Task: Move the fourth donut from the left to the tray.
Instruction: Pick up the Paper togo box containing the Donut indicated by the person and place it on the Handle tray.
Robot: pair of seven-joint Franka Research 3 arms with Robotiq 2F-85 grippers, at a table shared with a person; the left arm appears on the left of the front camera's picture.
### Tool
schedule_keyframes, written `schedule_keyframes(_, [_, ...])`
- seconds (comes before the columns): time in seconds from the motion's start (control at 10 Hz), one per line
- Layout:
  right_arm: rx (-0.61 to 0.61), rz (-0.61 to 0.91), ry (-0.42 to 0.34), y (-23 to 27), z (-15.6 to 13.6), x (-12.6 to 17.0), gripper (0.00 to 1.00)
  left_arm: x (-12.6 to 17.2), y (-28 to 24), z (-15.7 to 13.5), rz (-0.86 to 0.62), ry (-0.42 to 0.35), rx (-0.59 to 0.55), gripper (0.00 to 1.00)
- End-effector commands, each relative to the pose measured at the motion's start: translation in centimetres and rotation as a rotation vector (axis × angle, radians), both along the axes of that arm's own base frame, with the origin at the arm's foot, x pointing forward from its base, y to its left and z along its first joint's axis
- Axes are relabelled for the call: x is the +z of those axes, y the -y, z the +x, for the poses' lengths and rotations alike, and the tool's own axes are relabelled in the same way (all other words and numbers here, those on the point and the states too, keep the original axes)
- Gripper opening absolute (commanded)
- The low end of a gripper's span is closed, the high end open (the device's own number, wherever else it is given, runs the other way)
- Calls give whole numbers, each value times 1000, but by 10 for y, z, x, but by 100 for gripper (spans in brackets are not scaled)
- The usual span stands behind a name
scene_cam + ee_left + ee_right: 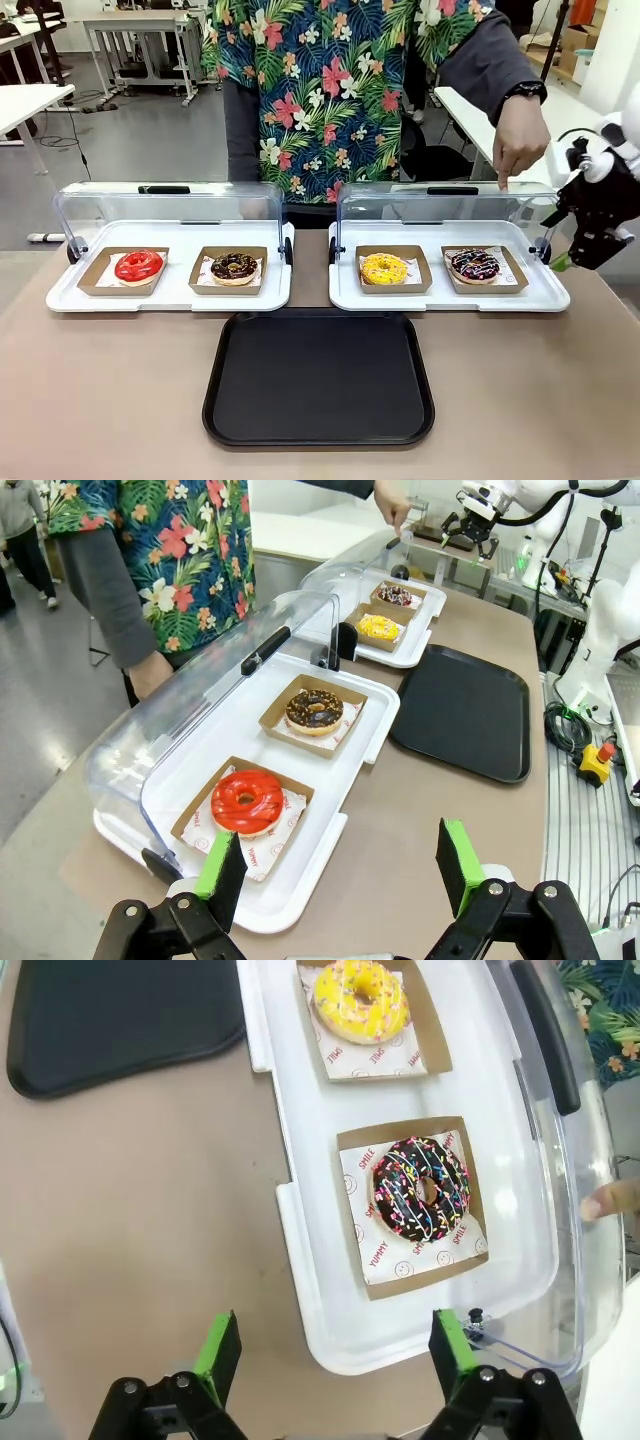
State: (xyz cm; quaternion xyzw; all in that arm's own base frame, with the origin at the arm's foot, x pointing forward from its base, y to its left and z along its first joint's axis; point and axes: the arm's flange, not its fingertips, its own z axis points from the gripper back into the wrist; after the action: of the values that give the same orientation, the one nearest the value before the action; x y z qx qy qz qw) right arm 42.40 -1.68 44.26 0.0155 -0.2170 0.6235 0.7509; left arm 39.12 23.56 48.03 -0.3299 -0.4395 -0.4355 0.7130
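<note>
The left claw (340, 865) is black with 2 green pads (216, 866).

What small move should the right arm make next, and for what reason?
Probably advance the right claw until it hangs above the sprinkled chocolate donut. Its jaws stand open at the end of the white display tray, short of the donut, and the clear lid is raised, with the person's hand at its top edge.
</note>
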Motion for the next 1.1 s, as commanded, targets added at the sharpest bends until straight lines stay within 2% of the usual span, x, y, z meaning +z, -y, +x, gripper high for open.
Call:
schedule_keyframes(0.0, [-2, 10, -6, 0, -2, 5, 100, 2, 0, -1, -11, -3, -6, 100])
schedule_keyframes(0.5, [4, 20, 4, 2, 0, 1, 100, 2, 0, -1, -11, -3, -6, 100])
schedule_keyframes(0.7, [34, -63, -14, -11, 16, -23, 100, 2, 0, -1, -11, -3, -6, 100])
schedule_keyframes(1.0, [64, -129, 44, -20, 20, -52, 100, 2, 0, -1, -11, -3, -6, 100])
